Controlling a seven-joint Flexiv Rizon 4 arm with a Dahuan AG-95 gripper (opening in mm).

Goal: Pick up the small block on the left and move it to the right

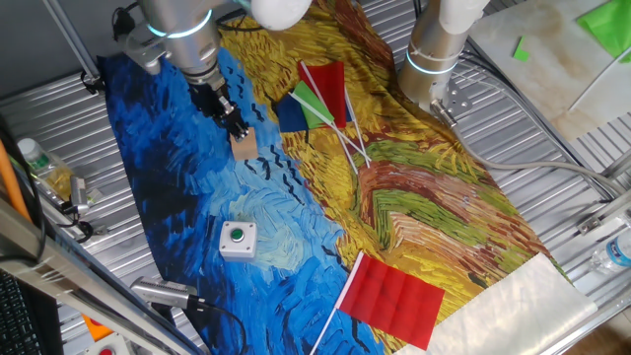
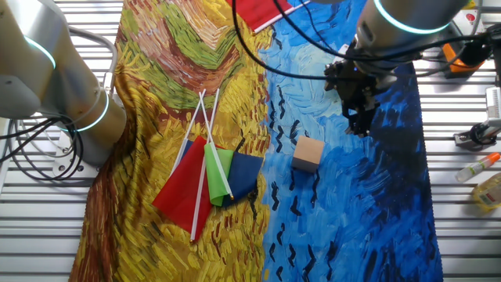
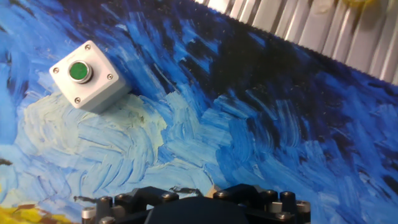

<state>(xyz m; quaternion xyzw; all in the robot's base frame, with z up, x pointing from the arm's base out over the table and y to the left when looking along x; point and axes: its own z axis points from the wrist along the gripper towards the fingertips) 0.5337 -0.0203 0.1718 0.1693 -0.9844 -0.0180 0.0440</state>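
Note:
The small block [image 1: 244,145] is a plain tan wooden cube resting on the blue part of the painted cloth. It also shows in the other fixed view [image 2: 308,153]. My gripper [image 1: 235,125] hangs well above and beside it, apart from it in the other fixed view [image 2: 362,125]. The jaws look slightly open and hold nothing. In the hand view only the gripper's dark knuckles [image 3: 199,205] show at the bottom edge, with a sliver of tan block [image 3: 209,190] between them.
A white box with a green button [image 1: 238,239] sits nearer the front, also in the hand view [image 3: 87,74]. Small flags [image 1: 320,99] lie mid-cloth and a red flag [image 1: 394,301] at the front. A second arm's base [image 1: 434,59] stands behind. Bottles [image 2: 485,180] lie at the table edge.

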